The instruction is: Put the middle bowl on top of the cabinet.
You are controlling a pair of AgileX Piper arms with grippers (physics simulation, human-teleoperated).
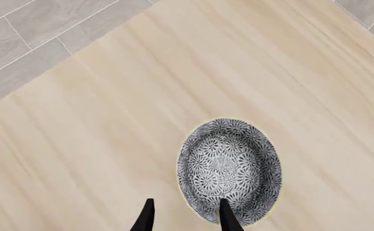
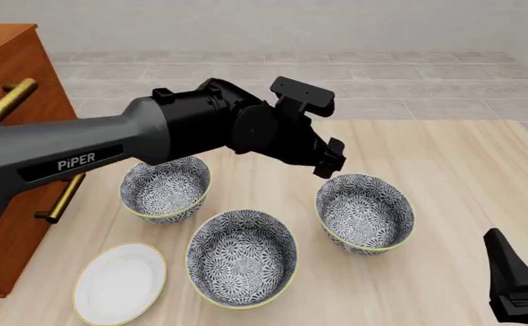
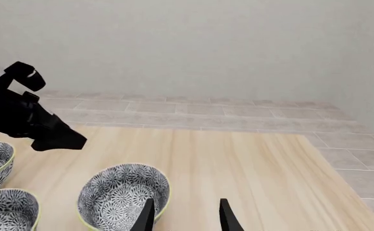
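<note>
Left pincer (image 2: 332, 163) tips in plain view — middle bowl (image 2: 241, 258) unobstructed

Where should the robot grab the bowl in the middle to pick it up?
On the middle bowl's thin rim, coming straight down from above: one finger inside, one outside. It sits upright and open, too wide to grip across. The left end effector is closest, though it hangs over the right-hand bowl.
</note>
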